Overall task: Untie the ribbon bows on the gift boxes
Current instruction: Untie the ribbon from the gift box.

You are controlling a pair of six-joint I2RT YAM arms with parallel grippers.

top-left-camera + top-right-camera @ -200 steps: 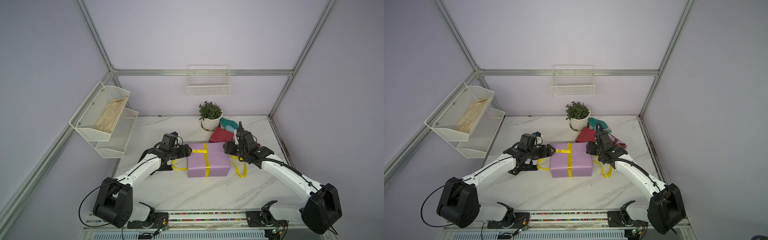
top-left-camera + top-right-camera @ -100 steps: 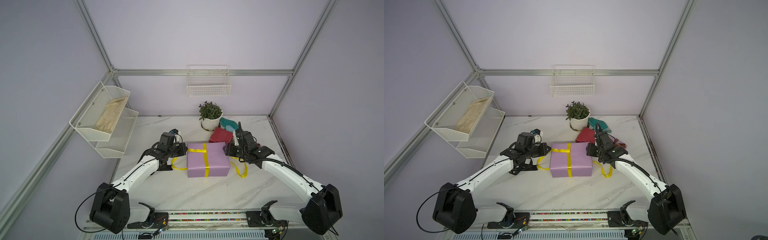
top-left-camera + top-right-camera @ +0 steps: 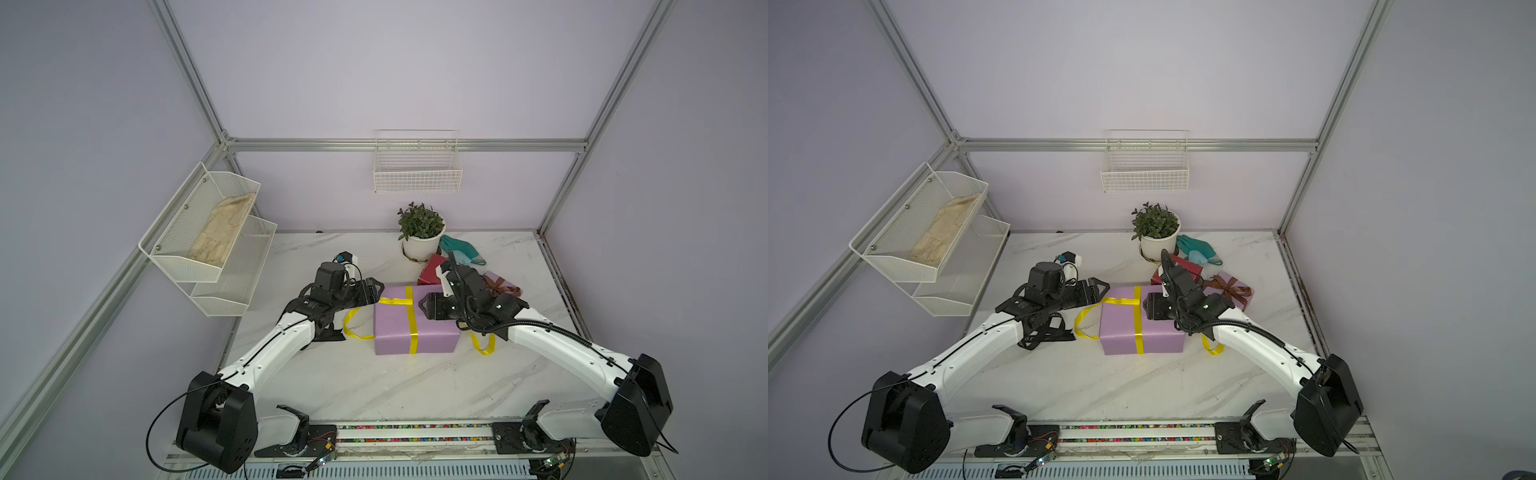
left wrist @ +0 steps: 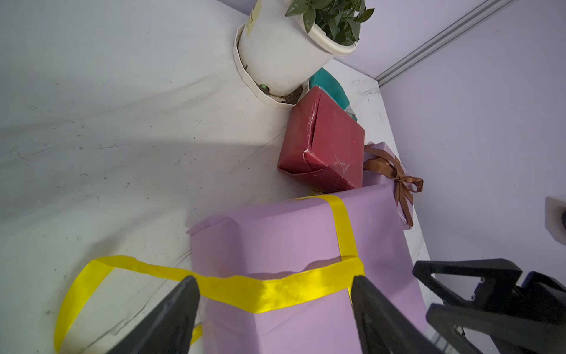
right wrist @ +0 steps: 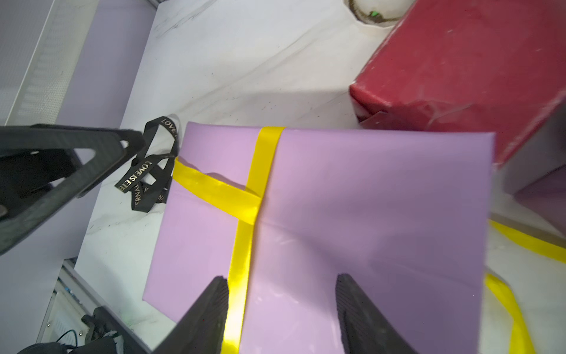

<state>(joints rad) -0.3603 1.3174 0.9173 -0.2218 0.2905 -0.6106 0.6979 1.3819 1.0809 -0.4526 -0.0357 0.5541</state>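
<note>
Task state: the yellow ribbon [image 3: 409, 316] has no bow loops left on top of the large lilac box [image 3: 392, 328]; it only crosses there. Its loose tails lie on the marble table [image 3: 374, 386], left and right of the box.
Other ribbons: the black lettered ribbon [image 5: 144, 171] lies loose on the table to the left of the large box. The brown bow [image 4: 395, 174] is still tied on the small lilac box [image 4: 378, 147], at the far right.
Red box [image 4: 327, 147]: bare of ribbon on the faces that show, just beyond the large box and near the white flowerpot [image 4: 275, 61].
Left gripper [image 4: 272, 280]: jaws wide apart and holding nothing, at the box's left edge, with the yellow strand running across the gap between them.
Right gripper [image 5: 281, 279]: jaws apart and empty, low over the right part of the box top, one finger just beside the lengthwise yellow band.
Step in hand: probably drawing the slack yellow strand off the box to the left.
How to do it well: close the left jaws squarely on the flat of the strand, close to the box edge. Pull low and leftward so that it slides through the crossing.
Bracing: the right gripper would best press down on bare paper, not on the ribbon.
Risk: the light box may drag along and nudge the red box.
</note>
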